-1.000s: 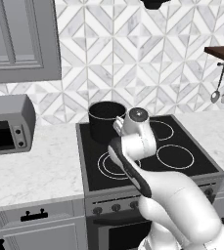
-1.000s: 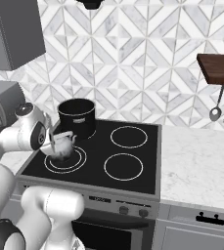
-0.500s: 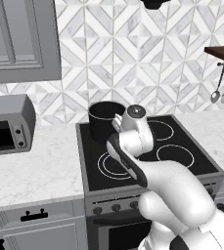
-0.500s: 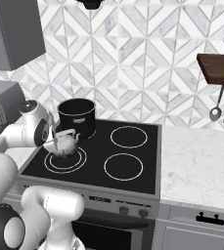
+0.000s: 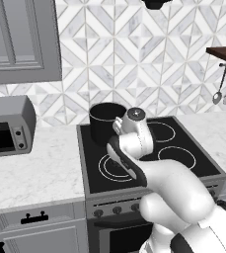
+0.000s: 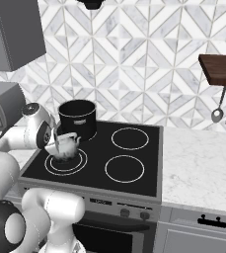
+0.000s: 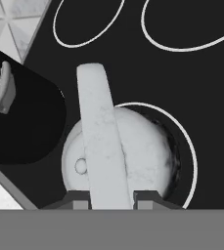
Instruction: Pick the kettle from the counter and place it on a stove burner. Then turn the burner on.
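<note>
Kettle [image 6: 66,146] pinched by its handle in my claw [image 7: 111,197], held just above the stove burner [image 6: 65,163] rings, just beside black pot [image 6: 77,118].

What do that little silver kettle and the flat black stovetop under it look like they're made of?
The small domed silver-grey kettle looks like brushed or matte metal: pale grey with soft mottled shading on its body and arched handle, though the render leaves this open. The flat black stovetop looks like smooth glass: an even dark sheet with printed white rings.
</note>
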Controlling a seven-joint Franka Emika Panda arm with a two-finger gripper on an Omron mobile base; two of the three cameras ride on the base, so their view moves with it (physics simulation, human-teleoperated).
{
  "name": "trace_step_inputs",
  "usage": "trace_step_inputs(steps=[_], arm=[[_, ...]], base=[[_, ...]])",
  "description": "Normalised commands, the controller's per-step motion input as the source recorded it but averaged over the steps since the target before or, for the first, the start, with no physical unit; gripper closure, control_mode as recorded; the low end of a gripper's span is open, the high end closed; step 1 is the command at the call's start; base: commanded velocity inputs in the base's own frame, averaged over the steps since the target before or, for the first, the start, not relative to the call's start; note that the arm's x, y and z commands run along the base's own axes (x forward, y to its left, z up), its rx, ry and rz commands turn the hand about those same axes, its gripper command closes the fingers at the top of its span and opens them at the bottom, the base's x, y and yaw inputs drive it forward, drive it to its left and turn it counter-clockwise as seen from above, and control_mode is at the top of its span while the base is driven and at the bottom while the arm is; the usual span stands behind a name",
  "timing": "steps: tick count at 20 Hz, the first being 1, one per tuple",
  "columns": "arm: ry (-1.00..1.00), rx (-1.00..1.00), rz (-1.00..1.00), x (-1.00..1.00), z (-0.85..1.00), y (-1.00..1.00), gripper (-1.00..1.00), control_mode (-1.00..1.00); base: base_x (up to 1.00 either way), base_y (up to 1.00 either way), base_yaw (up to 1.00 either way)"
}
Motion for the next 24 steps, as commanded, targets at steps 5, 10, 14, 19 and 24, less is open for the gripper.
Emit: trace_step_inputs(steps=[5,10,14,19,24], arm=[[0.00,0.00,0.00,0.07,-0.16,0.00,1.00,-1.00],[0.00,0.00,0.00,0.15,-0.15,0.02,1.00,-1.00],[0.00,0.00,0.00,0.10,-0.06,0.09,1.00,-1.00],[0.01,0.00,0.00,0.01,0.00,0.18,1.00,-1.00],[0.01,0.00,0.00,0.03,-0.07,0.09,1.00,-1.00]], base=[[0.00,0.00,0.00],[0.00,0.00,0.00],[0.00,0.00,0.00],[0.00,0.00,0.00],[0.00,0.00,0.00]])
